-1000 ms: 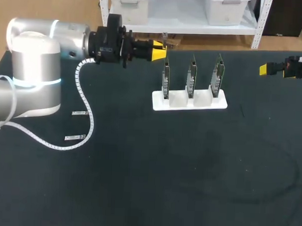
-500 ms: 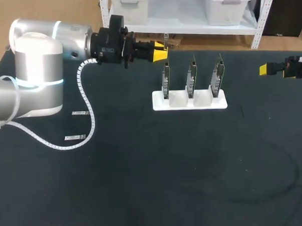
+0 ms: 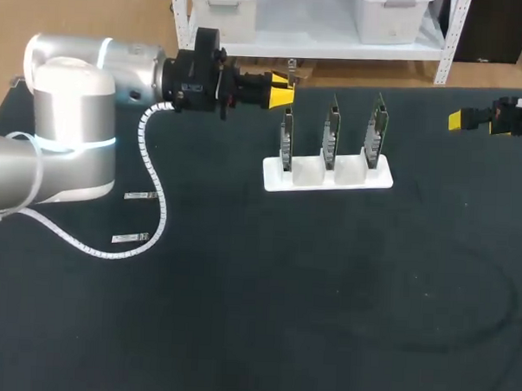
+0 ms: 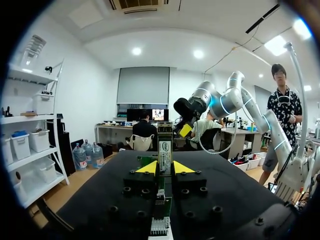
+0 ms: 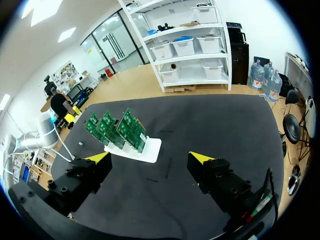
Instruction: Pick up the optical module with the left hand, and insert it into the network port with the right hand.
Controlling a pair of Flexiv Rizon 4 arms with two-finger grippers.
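Observation:
My left gripper (image 3: 280,91) hovers behind the left end of the board stand, shut on a slim silver optical module (image 3: 290,72) that sticks out past its yellow tips. In the left wrist view the module (image 4: 165,150) stands upright between the two yellow fingertips (image 4: 148,168) of the left gripper (image 4: 165,169). Three green network boards (image 3: 332,129) stand upright in a white stand (image 3: 307,178). My right gripper (image 3: 472,120) is at the far right edge, wide open and holding nothing. Seen from the right gripper (image 5: 150,159), the boards (image 5: 117,129) lie well ahead.
Two more optical modules (image 3: 136,195) (image 3: 129,238) lie flat on the black table (image 3: 326,294) at the left, near the left arm's white cable loop (image 3: 148,204). The stand (image 5: 147,149) sits at mid-table towards the back.
My left gripper has drifted slightly right and down, still holding the module. The right arm has stayed put.

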